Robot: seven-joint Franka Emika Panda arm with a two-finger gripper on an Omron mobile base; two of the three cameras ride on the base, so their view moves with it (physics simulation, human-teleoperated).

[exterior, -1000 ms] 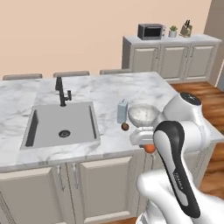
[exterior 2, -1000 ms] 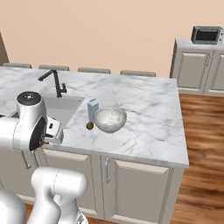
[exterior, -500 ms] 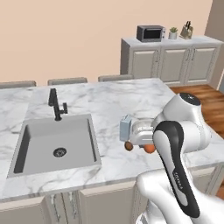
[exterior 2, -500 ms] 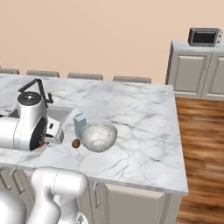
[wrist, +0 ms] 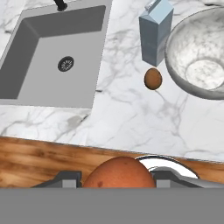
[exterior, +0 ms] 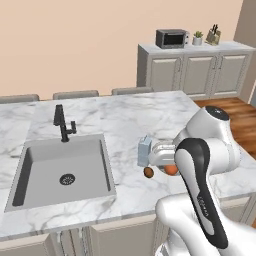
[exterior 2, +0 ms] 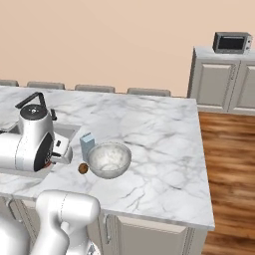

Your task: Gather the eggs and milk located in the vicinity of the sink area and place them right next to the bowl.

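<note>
My gripper [wrist: 118, 178] is shut on the orange-brown egg [wrist: 119, 171], which sits at the bottom of the hand view, above the counter's front edge. In the left base view the same held egg [exterior: 171, 170] shows beside the wrist. The brown egg [wrist: 153, 78] lies on the marble, close to the milk [wrist: 155, 33] and the bowl [wrist: 199, 52]. The milk [exterior 2: 87, 146] stands upright just left of the bowl [exterior 2: 109, 159], with the brown egg [exterior 2: 83, 169] in front of it. The sink [exterior: 60, 170] lies to the left.
A black faucet [exterior: 62, 122] stands behind the sink. The marble counter [exterior 2: 159, 144] stretches wide to the right of the bowl. Wooden floor [wrist: 39, 162] shows beyond the counter's front edge. A microwave [exterior 2: 231, 42] sits on far cabinets.
Both base views have shifted and drawn closer to the counter, so the camera has moved. The orange-brown egg stays in my shut gripper; milk, bowl and brown egg have not moved.
</note>
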